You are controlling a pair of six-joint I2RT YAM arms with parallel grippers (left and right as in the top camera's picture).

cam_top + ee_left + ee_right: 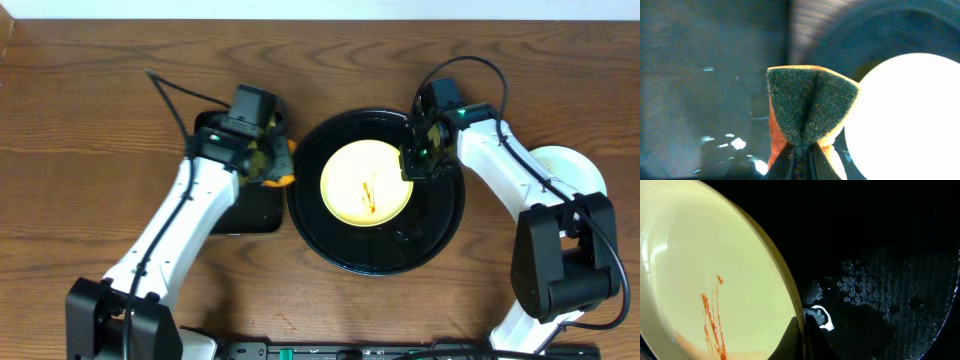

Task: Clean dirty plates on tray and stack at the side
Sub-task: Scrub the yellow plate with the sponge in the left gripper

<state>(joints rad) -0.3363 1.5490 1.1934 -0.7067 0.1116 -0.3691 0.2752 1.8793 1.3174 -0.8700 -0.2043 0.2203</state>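
A pale yellow plate [367, 183] with a brown-orange sauce streak at its centre lies in the large round black tray [330, 235]. My right gripper [416, 160] is shut on the plate's right rim. In the right wrist view the fingers [802, 330] pinch the rim of the plate [715, 270], with the tray [890, 255] beyond. My left gripper [268, 158] is shut on an orange-yellow sponge with a dark scouring pad [810, 107], just left of the tray. The plate [905, 120] shows bright to the sponge's right.
A smaller rectangular black tray [255, 212] lies under the left gripper, touching the round tray's left side; it also shows in the left wrist view [690, 75]. Pale stacked plates [565, 165] sit on the table at the right, partly hidden by the right arm.
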